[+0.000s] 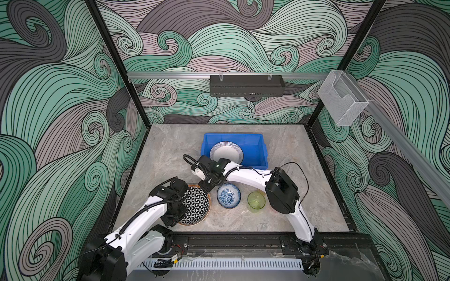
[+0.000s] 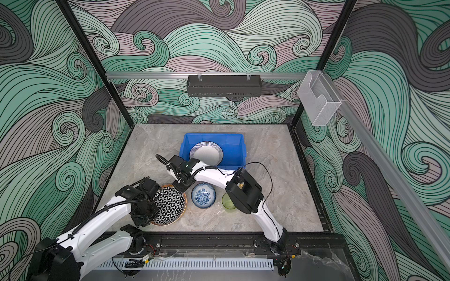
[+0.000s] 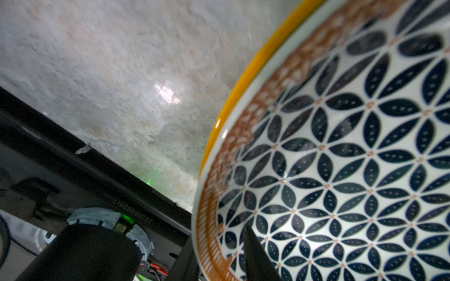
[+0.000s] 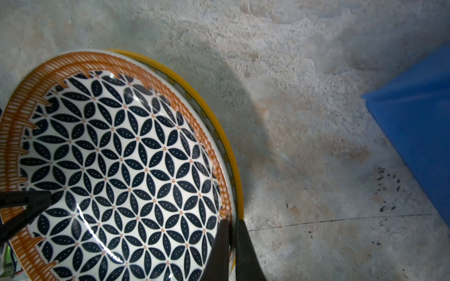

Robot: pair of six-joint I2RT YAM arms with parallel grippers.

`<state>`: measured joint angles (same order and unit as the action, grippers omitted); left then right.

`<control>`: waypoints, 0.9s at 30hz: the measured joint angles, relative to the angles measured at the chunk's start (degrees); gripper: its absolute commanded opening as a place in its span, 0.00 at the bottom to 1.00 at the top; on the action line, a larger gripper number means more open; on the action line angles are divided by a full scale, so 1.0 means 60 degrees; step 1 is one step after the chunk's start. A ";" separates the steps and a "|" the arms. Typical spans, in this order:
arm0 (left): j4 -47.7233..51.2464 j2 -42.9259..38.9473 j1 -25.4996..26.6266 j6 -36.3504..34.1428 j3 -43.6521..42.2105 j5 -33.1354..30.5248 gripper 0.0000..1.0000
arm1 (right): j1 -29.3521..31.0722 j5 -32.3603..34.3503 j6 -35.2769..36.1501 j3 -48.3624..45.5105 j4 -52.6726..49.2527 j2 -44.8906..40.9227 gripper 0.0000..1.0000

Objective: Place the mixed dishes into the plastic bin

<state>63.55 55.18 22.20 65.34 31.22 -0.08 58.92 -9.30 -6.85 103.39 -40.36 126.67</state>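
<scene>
My right fingers (image 4: 243, 248) are clenched on the 1 o'clock rim of the plate stack (image 1: 197, 204), star plate (image 4: 121, 170) on top, at the desk's (image 1: 170, 150) 7 o'clock. My left fingers (image 3: 255, 255) straddle its 9 o'clock rim; clamped or not, I cannot tell. The plastic bin (image 1: 255, 150), at 12 o'clock, holds the striped plate (image 1: 226, 152)

Bin (image 1: 253, 146) at the table's (image 1: 170, 150) 12 o'clock, a plate (image 1: 225, 153) in it toward 9. Stacked plates (image 1: 198, 205) at 7, bowl (image 1: 229, 195) at 6, cup (image 1: 256, 202) at 5.
</scene>
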 measured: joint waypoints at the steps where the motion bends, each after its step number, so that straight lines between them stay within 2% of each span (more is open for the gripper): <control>1: -0.0025 -0.0058 0.0000 0.0007 0.0000 -0.0138 0.31 | 0.0004 0.0022 0.0000 0.0000 -0.0011 0.0000 0.07; 9: -0.0168 0.0175 -0.0080 -0.0222 0.0193 -0.0714 0.31 | 0.0011 0.0211 -0.0004 0.0011 -0.0084 -0.0004 0.07; 13: -0.0259 0.0743 -0.0131 -0.0408 0.0313 -0.0787 0.29 | 0.0011 0.0288 -0.0007 0.0026 -0.0109 -0.0007 0.07; 23: -0.0623 0.1107 -0.0630 -0.1180 0.0572 -0.0882 0.29 | -0.0051 0.0503 -0.0084 0.0036 -0.0270 -0.0033 0.07; 27: -0.0776 0.1290 -0.0812 -0.1566 0.0834 -0.0874 0.32 | -0.0117 0.0568 -0.0127 0.0040 -0.0342 -0.0040 0.07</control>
<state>58.89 62.92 17.32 55.94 36.23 -5.32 58.22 -5.89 -7.62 103.63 -42.41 126.43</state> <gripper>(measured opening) 0.312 0.068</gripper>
